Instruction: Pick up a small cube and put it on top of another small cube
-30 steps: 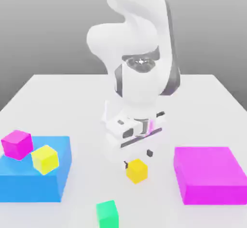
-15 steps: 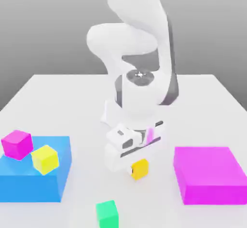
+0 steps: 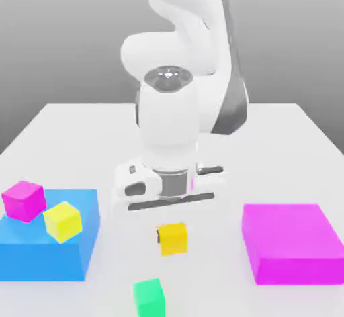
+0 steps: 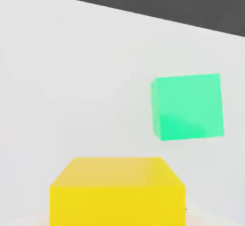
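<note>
You see a flat white table against a plain grey backdrop. The gripper pinches the small cube and holds it clear of the table. Compared with half a second earlier, the hand has rotated and shifted toward the exterior view's left, carrying the small cube with it. Below and ahead of the gripper sits a matte green cube. All blocks are smooth, sharp-edged solids.
</note>
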